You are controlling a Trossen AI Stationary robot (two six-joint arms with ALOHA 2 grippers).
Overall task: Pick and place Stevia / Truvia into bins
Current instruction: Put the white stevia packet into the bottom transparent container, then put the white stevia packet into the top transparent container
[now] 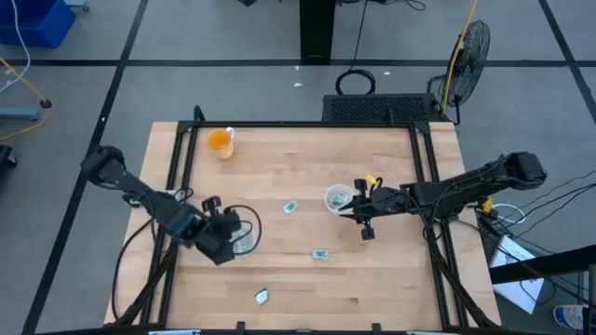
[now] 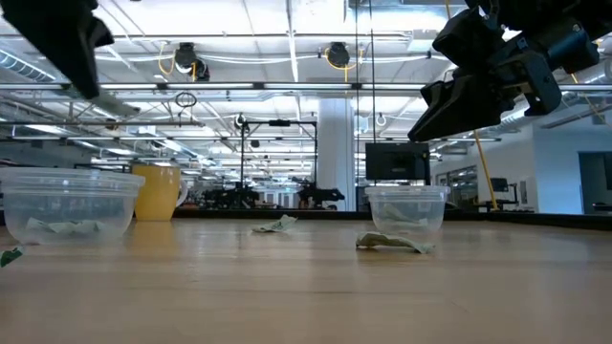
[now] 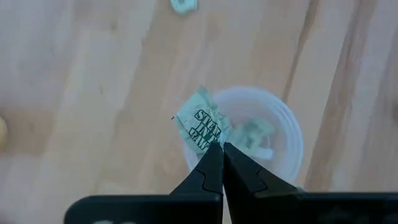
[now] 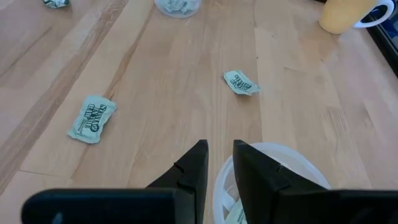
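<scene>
My left gripper (image 3: 222, 146) hovers over the left clear cup (image 3: 283, 134) (image 1: 246, 241) and is shut on a pale green sachet (image 3: 200, 127). That cup holds other sachets. My right gripper (image 4: 218, 163) (image 1: 358, 210) is open with a narrow gap and holds nothing. It hangs above the near-side rim of the right clear cup (image 4: 280, 177) (image 1: 337, 198), which also holds sachets. Loose sachets lie flat on the table (image 1: 291, 207) (image 1: 320, 253) (image 1: 262, 296). In the low view both cups (image 2: 67, 205) (image 2: 406, 208) stand on their bottoms. My left gripper pinches the sachet by one corner (image 3: 214, 142) between its two fingertips. The rest of the sachet sticks out beyond the tips, lifted clear above the cup's rim. The printed face is turned toward the wrist camera.
An orange-filled cup (image 1: 221, 141) (image 2: 163, 191) stands near the table's far left corner. Black frame rails (image 1: 177, 177) (image 1: 430, 167) run along the left and right sides of the wooden top. A loose sachet lies between the two cups.
</scene>
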